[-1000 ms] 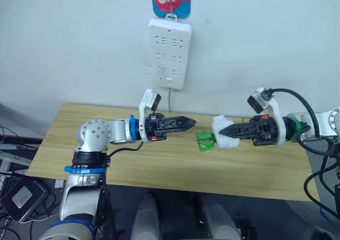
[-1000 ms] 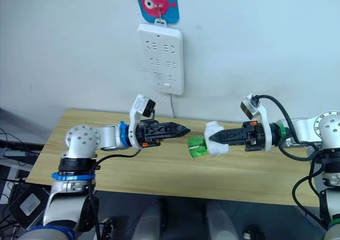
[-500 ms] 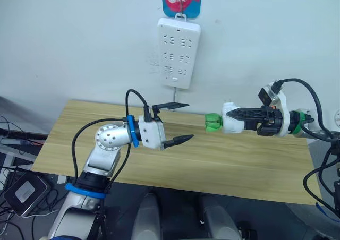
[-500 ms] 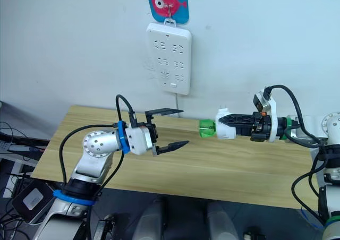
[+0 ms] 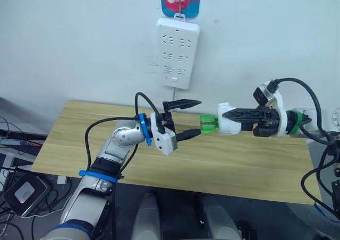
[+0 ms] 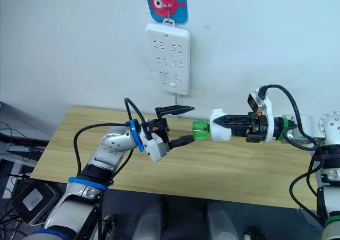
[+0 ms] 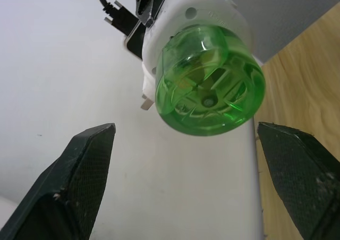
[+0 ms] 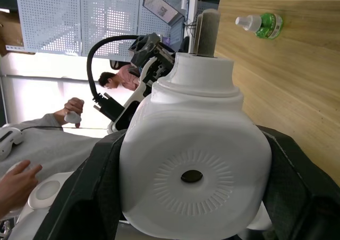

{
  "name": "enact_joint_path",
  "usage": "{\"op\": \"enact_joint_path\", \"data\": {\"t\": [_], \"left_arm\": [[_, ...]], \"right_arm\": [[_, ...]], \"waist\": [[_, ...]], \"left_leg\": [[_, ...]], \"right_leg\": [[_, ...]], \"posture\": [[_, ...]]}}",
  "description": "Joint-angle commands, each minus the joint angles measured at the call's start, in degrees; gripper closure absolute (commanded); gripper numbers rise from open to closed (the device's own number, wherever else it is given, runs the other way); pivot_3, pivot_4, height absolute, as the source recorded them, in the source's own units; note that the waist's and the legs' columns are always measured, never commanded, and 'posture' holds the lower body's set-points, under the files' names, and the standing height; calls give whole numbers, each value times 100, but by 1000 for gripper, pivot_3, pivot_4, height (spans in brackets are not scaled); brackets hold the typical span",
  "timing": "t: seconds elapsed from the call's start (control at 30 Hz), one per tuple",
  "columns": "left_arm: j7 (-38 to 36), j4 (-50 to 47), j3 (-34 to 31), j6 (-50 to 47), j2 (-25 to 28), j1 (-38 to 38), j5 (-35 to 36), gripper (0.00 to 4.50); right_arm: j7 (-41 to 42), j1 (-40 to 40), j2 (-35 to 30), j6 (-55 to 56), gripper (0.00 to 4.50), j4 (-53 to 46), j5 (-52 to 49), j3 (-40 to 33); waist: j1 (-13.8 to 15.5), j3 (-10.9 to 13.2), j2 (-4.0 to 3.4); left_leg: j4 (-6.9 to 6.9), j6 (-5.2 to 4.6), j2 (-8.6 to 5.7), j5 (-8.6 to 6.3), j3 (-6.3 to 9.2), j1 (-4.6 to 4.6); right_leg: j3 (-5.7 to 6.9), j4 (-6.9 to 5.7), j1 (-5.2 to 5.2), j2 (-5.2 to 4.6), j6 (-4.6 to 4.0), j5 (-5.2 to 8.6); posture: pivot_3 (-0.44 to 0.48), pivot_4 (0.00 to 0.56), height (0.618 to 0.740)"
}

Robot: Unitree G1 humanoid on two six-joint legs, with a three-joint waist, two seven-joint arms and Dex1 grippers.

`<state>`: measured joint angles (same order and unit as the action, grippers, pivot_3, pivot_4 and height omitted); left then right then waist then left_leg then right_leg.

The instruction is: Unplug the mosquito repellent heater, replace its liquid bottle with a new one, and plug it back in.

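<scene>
The white mosquito repellent heater (image 5: 229, 125) hangs in the air over the table, lying sideways, with my right gripper (image 5: 227, 117) shut on it. A green liquid bottle (image 5: 208, 124) sticks out of the heater toward my left arm. My left gripper (image 5: 192, 118) is open, and its fingertips (image 7: 101, 139) stand on either side just short of the bottle's base (image 7: 210, 80), without touching it. The right wrist view shows the heater's vent face (image 8: 192, 175) and a second green bottle (image 8: 263, 25) with a white cap standing on the table.
A white power strip (image 5: 178, 51) hangs on the wall under a fish-shaped hook, above and between the arms. The wooden table (image 5: 79, 139) lies below both grippers. A person (image 8: 119, 78) with hand controllers shows in the right wrist view.
My left gripper has swung right toward the green bottle, staying open. The right gripper has brought the heater a little to the left.
</scene>
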<state>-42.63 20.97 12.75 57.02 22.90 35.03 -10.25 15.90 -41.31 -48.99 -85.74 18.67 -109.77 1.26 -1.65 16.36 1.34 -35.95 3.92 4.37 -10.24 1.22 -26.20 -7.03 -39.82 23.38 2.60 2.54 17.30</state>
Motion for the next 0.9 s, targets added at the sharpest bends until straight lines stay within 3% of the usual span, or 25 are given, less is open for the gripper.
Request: {"op": "enact_joint_path", "data": {"t": [0.03,0.9], "left_arm": [[192,-41,120,195,38,113,-17,7],[476,-50,413,217,207,217,1,7]], "right_arm": [[16,-8,-67,76,1465,-213,-323,-76],[46,-23,-33,129,1465,-307,-323,-37]], "waist": [[0,0,0],[-2,0,0]], "left_leg": [[-2,0,-1,0,2,0],[-8,-1,-1,1,9,1]], "right_leg": [[1,-5,1,0,0,0],[9,-16,1,0,0,0]], "posture": [[-1,255,740],[-3,260,740]]}}
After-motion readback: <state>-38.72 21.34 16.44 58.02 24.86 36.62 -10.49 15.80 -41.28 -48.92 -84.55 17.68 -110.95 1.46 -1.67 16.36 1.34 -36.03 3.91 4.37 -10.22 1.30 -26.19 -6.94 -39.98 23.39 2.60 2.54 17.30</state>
